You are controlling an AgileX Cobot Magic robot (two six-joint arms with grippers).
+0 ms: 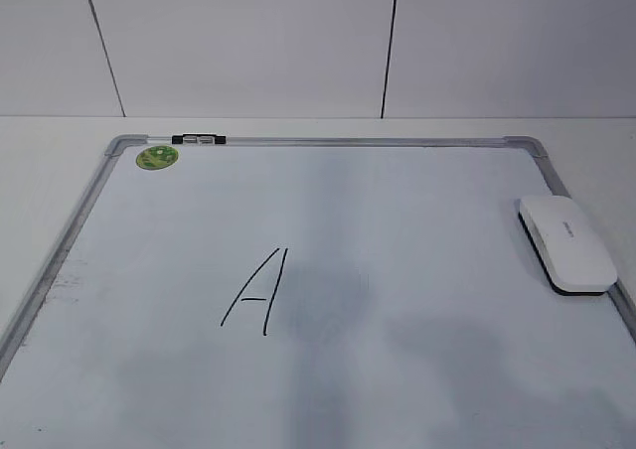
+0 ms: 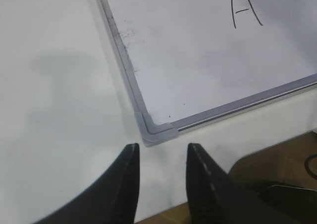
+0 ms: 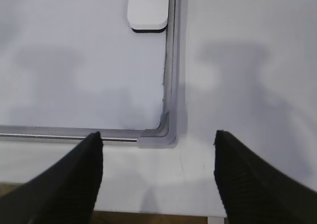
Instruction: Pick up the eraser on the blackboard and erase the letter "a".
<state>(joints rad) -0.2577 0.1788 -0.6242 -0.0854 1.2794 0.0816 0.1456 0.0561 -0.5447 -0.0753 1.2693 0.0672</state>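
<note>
The blackboard (image 1: 417,211) is a white dry-erase board with a grey frame, lying flat on the white table. The white eraser (image 1: 564,242) lies on it against the right frame, felt side down; it also shows in the right wrist view (image 3: 147,8). A tall capital "A" (image 1: 256,290) is drawn mid-board, with a faint grey smudge (image 1: 330,295) to its right. No lowercase "a" shows in any view. My left gripper (image 2: 161,152) is open and empty off the board's near left corner. My right gripper (image 3: 158,134) is open and empty off the near right corner. Neither gripper shows in the exterior view.
A round green sticker (image 1: 157,157) and a small black clip (image 1: 199,139) sit at the board's far left corner. White table (image 2: 59,85) surrounds the board. The table's front edge (image 3: 163,215) lies just behind both grippers. A white panelled wall stands behind.
</note>
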